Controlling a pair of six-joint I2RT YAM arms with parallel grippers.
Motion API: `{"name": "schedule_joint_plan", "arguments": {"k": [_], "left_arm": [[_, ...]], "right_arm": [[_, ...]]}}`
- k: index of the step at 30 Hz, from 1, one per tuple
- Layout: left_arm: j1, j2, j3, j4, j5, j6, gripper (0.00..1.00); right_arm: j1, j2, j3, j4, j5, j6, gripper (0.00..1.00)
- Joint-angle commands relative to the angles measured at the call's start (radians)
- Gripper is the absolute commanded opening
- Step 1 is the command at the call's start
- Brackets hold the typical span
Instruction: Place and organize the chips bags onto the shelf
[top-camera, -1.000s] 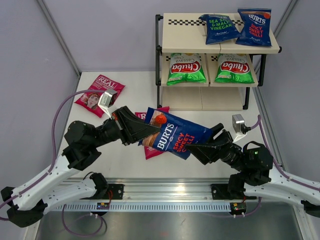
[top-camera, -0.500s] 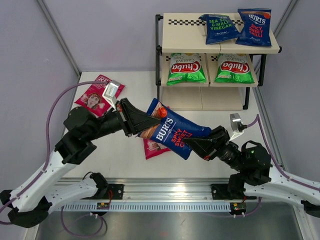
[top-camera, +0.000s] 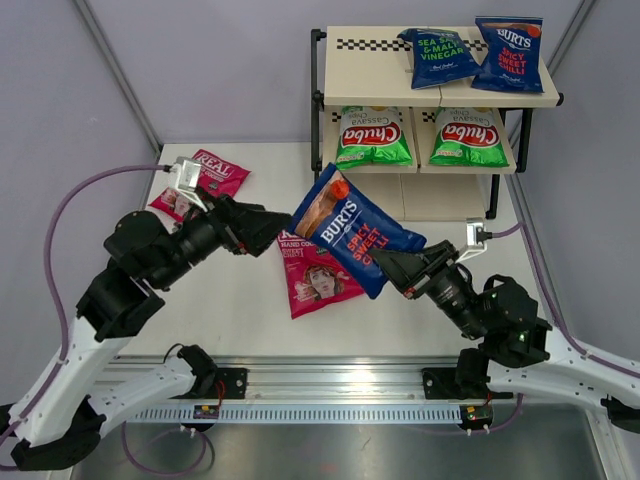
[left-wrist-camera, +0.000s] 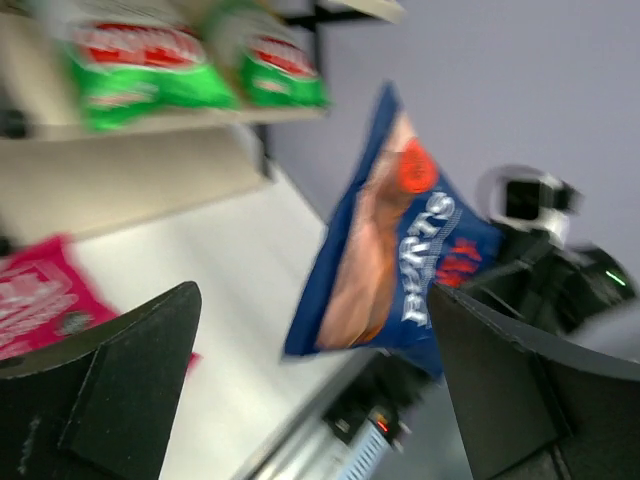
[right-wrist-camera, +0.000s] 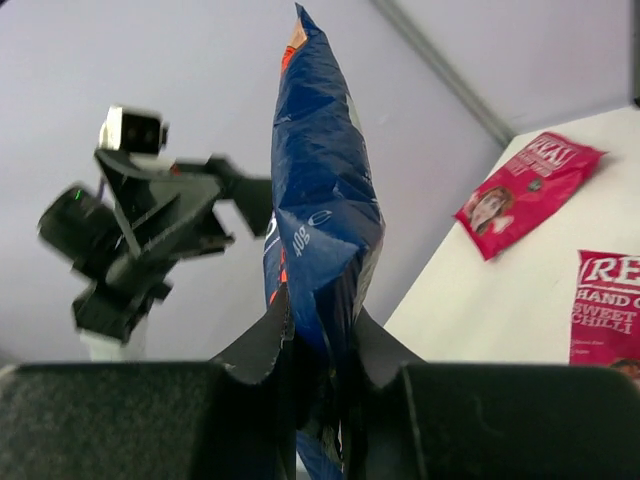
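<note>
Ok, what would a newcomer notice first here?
A dark blue BURTS bag held up in mid-air at centre, pinched at its lower end by the right claw, with the left claw open beside it. Behind, the shelf carries two blue bags and two green bags; two pink REAL bags lie on the table.

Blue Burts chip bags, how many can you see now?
3. Two lie on the shelf's top board, a sea salt one and a spicy chilli one. The third bag is pinched in the right gripper above the table. The lowest board is partly hidden.
</note>
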Motion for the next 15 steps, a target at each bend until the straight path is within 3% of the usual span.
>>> {"name": "schedule_joint_plan", "arguments": {"k": [1, 4, 7, 12, 15], "left_arm": [[0.008, -0.020, 0.048, -0.212, -0.422, 0.102, 0.99], [0.008, 0.010, 0.019, -0.306, -0.519, 0.171, 0.99], [0.010, 0.024, -0.048, -0.338, -0.510, 0.248, 0.99], [0.011, -0.003, -0.183, -0.333, -0.524, 0.311, 0.99], [0.011, -0.055, -0.260, -0.315, -0.550, 0.353, 0.99]], "right_arm": [[0.004, 0.047, 0.092, -0.015, 0.294, 0.073, 0.00], [0.004, 0.133, 0.170, 0.008, 0.391, 0.069, 0.00], [-0.044, 0.265, 0.319, -0.001, 0.433, 0.064, 0.00], [-0.404, 0.550, 0.699, -0.208, 0.128, 0.309, 0.00], [-0.443, 0.691, 0.867, -0.243, 0.195, 0.326, 0.00]]}}
